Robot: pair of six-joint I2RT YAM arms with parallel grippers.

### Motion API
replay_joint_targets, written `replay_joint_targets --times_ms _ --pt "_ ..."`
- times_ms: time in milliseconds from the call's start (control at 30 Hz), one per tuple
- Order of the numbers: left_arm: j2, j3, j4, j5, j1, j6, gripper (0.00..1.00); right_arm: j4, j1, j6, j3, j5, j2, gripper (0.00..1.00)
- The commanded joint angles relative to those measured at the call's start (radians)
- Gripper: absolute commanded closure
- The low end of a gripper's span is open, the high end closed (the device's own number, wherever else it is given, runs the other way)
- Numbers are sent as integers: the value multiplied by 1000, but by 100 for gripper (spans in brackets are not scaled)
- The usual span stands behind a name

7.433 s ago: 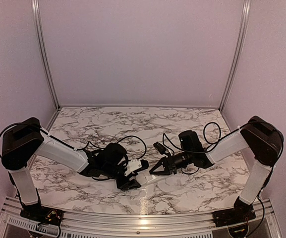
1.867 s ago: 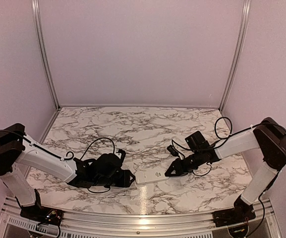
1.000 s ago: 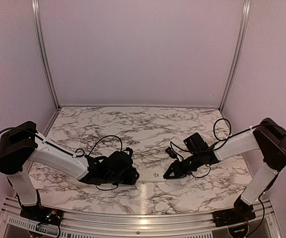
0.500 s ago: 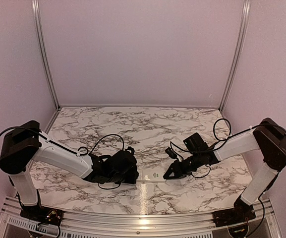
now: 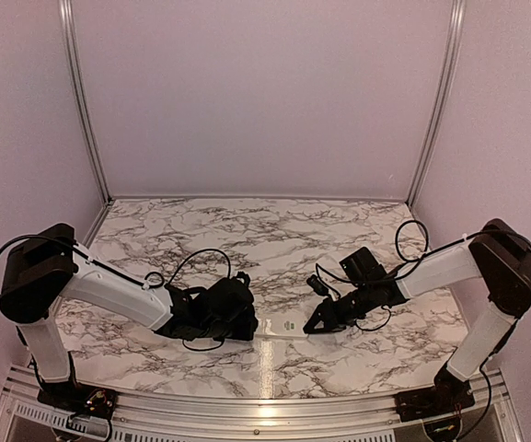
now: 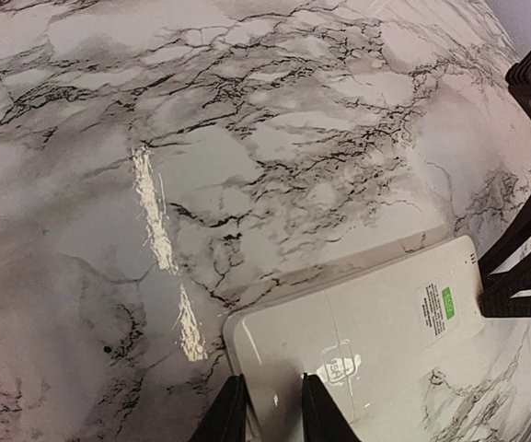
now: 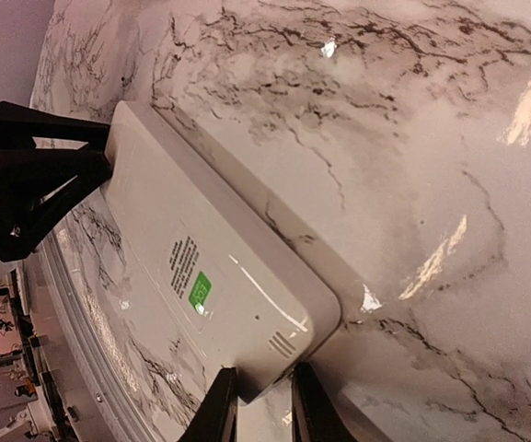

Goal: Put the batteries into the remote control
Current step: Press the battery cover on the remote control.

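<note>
Our left gripper (image 6: 271, 389) has moved in and pinched one end of the remote control (image 6: 375, 318), which lies on the marble table (image 6: 109, 138). Our right gripper (image 7: 260, 379) clamps the opposite end. We judge it light, rigid and slick, best held by its short ends.

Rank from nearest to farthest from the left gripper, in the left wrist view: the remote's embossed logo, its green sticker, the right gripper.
1. Embossed logo: beside the left gripper, on the remote control.
2. Green sticker: near the remote's far end.
3. Right gripper: at the right edge.
</note>
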State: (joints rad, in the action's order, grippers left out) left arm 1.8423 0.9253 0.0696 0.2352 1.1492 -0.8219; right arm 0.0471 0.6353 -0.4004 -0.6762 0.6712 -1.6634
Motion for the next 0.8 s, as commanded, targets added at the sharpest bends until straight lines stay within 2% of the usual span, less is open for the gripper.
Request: replay_joint_targets --times_ms 0,267,500,700,767 --pt "62 -19 65 -143 15 21 78 -66 47 -5 -42 36 -38 82" --pt "80 -10 150 -277 38 62 80 -72 52 -5 -75 47 -67 83" --pt "0 -87 170 -265 9 55 74 -21 -28 29 -71 42 -41 79" --pt "-79 -135 182 -271 5 70 62 21 -104 78 -100 43 -30 74" --pt "-119 -152 183 -271 -2 87 51 25 -105 82 -118 48 -39 72"
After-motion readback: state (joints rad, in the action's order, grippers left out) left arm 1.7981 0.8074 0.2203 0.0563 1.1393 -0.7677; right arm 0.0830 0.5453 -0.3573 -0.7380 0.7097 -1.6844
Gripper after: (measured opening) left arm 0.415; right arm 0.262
